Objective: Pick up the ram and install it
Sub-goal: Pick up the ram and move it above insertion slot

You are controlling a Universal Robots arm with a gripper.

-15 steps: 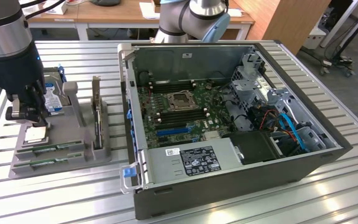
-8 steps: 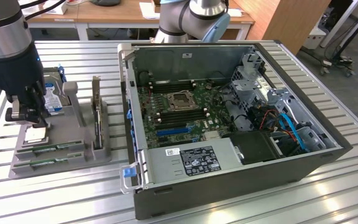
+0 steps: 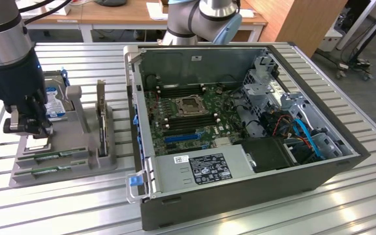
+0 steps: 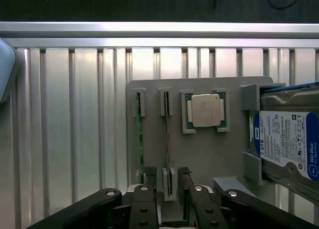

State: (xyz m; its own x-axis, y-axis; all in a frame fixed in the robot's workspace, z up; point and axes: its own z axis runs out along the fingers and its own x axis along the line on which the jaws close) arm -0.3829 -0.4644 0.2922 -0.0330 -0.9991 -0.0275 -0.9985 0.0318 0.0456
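Two rams stand on edge in the slots of a grey holder tray (image 3: pixel 77 164): one ram (image 3: pixel 52 155) beside the tray's CPU chip (image 4: pixel 206 110), the other ram (image 3: pixel 44 171) closer to the tray's edge. In the wrist view they show edge-on as thin green strips, ram (image 4: pixel 167 139) and ram (image 4: pixel 139 139). My gripper (image 3: pixel 30 131) hangs over the tray, open. In the wrist view the gripper (image 4: pixel 167 175) has one fingertip on each side of the end of the ram next to the CPU chip, holding nothing.
A silver hard drive with a blue label (image 3: pixel 56 104) and an upright expansion card (image 3: pixel 101 115) also stand in the tray. The open computer case (image 3: pixel 240 166) lies on the exterior view's right, its motherboard (image 3: pixel 188 115) with CPU socket and memory slots exposed. The slatted aluminium table (image 4: pixel 75 119) lies underneath.
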